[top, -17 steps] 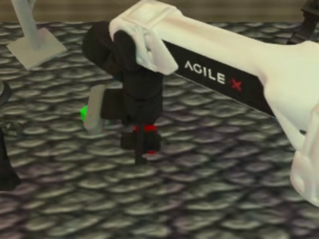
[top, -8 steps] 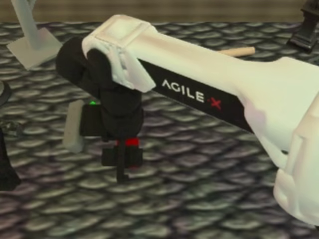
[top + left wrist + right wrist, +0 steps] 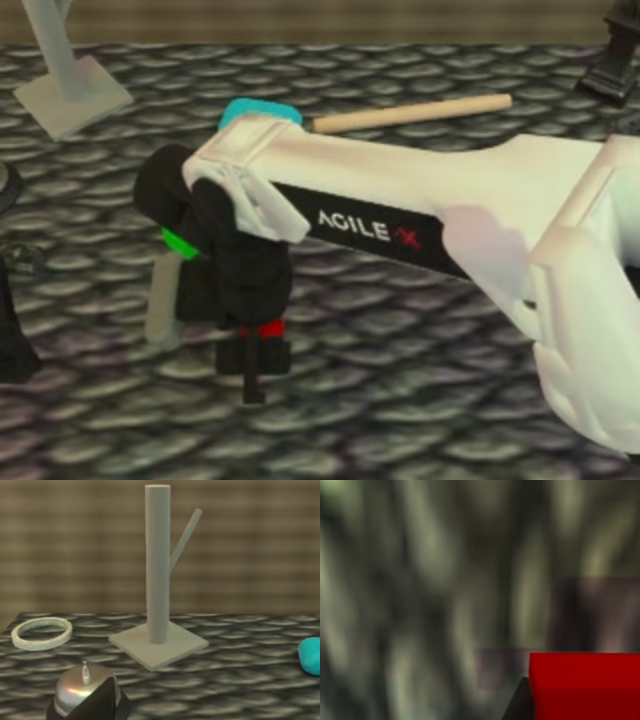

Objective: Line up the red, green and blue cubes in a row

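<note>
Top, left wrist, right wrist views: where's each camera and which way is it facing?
Top view: above the table, looking down; the right arm fills it, right gripper shut on the red cube, green cube peeking out beside the wrist.
Left wrist view: low, looking level across the table at a grey stand, ring and bell; only a dark fingertip of the arm shows.
Right wrist view: close over the table, red cube at a fingertip.
Shared: the turquoise block and stand in top and left wrist; red cube in top and right wrist.
</note>
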Controlling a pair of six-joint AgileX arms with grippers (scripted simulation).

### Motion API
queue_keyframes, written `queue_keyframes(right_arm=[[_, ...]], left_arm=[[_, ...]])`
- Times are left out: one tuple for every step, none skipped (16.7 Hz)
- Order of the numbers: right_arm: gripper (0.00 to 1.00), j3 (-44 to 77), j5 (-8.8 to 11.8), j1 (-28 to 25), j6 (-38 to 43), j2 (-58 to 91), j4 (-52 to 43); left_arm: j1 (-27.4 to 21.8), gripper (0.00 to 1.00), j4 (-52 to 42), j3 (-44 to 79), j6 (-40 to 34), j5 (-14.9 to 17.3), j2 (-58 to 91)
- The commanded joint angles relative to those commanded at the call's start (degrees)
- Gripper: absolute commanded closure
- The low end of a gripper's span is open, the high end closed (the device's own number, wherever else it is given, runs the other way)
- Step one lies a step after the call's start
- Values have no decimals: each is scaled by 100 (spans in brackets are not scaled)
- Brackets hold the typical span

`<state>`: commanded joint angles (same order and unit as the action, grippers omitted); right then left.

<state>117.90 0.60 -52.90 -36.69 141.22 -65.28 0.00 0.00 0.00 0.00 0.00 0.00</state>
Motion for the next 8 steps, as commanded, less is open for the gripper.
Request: queue_keyframes(right_arm=[[100, -10, 0, -1, -1, 3, 10], [100, -10, 0, -1, -1, 3, 10], [100, -10, 0, -1, -1, 3, 10], [100, -10, 0, -1, -1, 3, 10], [92, -10, 0, -1, -1, 3, 10], [85, -10, 0, -1, -1, 3, 10], [77, -10, 0, -1, -1, 3, 10], [70, -10, 0, -1, -1, 3, 10]], left_arm=[[0, 0, 0, 0, 0, 0, 0], [0, 0, 0, 0, 0, 0, 0], [0, 0, 0, 0, 0, 0, 0], [0, 0, 0, 0, 0, 0, 0], [0, 0, 0, 0, 0, 0, 0], [0, 0, 0, 0, 0, 0, 0], [0, 0, 0, 0, 0, 0, 0], [0, 0, 0, 0, 0, 0, 0]])
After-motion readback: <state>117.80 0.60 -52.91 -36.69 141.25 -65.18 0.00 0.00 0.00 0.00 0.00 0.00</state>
